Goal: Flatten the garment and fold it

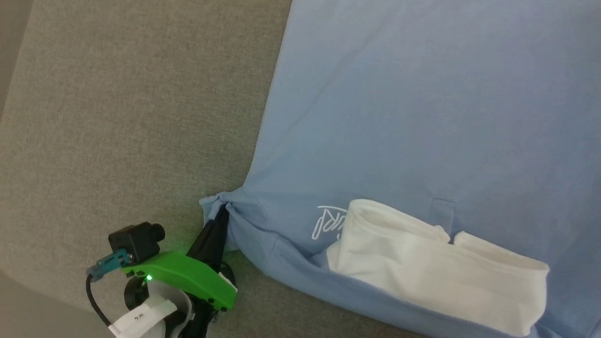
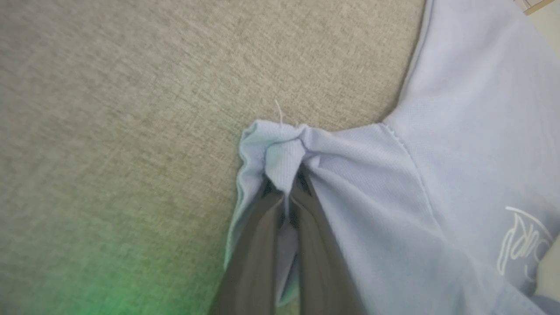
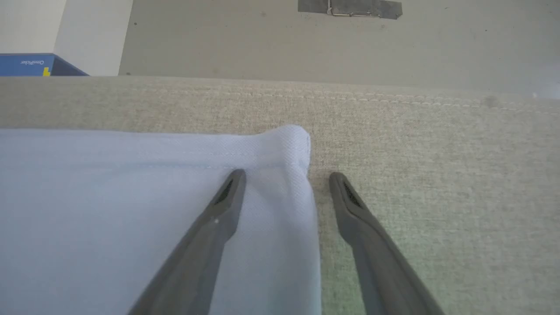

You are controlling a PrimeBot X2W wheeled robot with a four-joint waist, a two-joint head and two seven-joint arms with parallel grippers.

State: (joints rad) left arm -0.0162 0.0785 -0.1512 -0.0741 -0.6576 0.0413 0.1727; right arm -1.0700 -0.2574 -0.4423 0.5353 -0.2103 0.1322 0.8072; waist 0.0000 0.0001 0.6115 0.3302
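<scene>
The left gripper (image 1: pixel 222 215), its two long dark fingers rising from a green housing (image 1: pixel 183 277) at the lower left of the head view, is clamped on the bunched tip of a sleeve of the light sky-blue knit short-sleeved shirt (image 1: pixel 399 117). The shirt spreads over the right of the frame on a counter covered in grey-beige woven cloth (image 1: pixel 117 117), with a rumpled white panel (image 1: pixel 436 263) and white script lettering (image 1: pixel 328 220) at the lower centre. In the left wrist view the left gripper (image 2: pixel 286 192) pinches that sleeve cloth into a puckered knot (image 2: pixel 280 144) at mid-frame. In the right wrist view the right gripper (image 3: pixel 286 177) stands wide apart and holds nothing, straddling the shirt's side edge just below a squared corner (image 3: pixel 293 135), one finger over cloth, the other over bare counter. This looks like the flattening step. The next move probably calls for the right gripper to close on that corner so both can draw the cloth taut.
</scene>
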